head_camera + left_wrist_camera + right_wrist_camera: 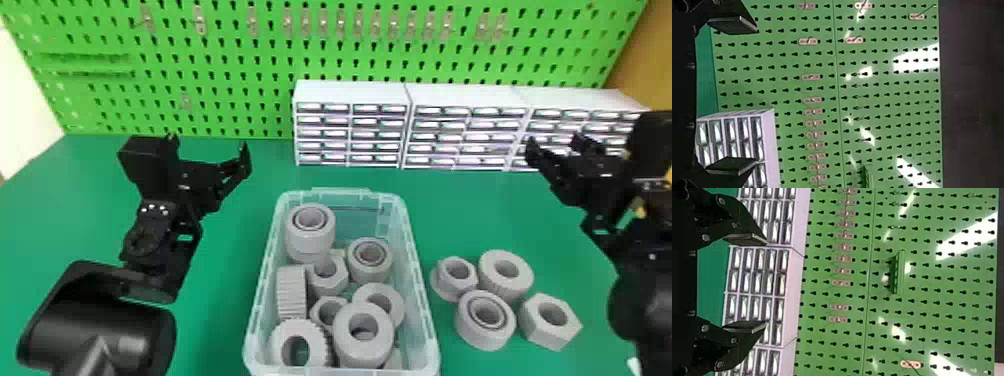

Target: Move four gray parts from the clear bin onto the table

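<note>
My left gripper (pixel 210 150) hangs over the table left of the clear bin (pixel 422 285), its fingers apart and empty; in the left wrist view the same left gripper (pixel 742 96) is spread wide. On the right, beyond the loose parts, my right gripper (pixel 557 145) is also open, and the right wrist view shows the right gripper (pixel 756 282) with nothing between its fingers. Several gray parts lie in the bin, among them a ring (pixel 364 330) and a hex nut (pixel 327 275). On the table right of it rest a flanged part (pixel 442 287), a ring (pixel 520 270), a bearing (pixel 482 335) and a hex nut (pixel 545 332).
White drawer cabinets (pixel 350 95) stand along the back of the green table (pixel 240 240), behind the bin. A green pegboard (pixel 225 65) with small metal hooks rises behind them.
</note>
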Controlling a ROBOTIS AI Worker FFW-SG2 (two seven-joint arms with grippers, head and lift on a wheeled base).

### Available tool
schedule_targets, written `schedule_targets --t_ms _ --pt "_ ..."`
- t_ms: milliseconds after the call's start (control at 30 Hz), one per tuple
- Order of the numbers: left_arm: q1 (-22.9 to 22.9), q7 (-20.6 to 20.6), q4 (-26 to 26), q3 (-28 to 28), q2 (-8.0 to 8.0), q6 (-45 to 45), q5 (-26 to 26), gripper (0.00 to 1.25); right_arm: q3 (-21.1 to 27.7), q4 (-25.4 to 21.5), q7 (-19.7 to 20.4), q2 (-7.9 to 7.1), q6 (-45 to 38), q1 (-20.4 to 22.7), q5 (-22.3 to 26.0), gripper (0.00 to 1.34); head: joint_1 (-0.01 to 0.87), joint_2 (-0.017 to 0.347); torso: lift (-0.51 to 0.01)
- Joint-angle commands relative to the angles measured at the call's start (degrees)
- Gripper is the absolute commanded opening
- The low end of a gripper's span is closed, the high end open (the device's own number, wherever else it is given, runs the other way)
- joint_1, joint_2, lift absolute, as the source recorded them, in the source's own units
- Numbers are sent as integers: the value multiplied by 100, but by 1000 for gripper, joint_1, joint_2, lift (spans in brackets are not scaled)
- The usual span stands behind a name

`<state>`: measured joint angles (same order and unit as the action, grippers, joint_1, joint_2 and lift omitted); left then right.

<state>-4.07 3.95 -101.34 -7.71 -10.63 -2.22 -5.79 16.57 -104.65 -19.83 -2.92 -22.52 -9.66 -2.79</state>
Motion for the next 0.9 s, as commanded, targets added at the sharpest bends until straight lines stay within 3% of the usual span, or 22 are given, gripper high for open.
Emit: schedule_targets --t_ms 0,567,867 --pt "-15 0 0 15 0 20 -10 1140 -66 23 5 28 20 43 -2 825 678 34 -50" --pt "55 0 0 59 0 55 -19 1140 -57 -21 5 46 143 456 95 825 678 34 -50" --pt "64 0 0 59 0 55 -19 1140 -66 -47 5 37 116 474 104 825 678 34 -50"
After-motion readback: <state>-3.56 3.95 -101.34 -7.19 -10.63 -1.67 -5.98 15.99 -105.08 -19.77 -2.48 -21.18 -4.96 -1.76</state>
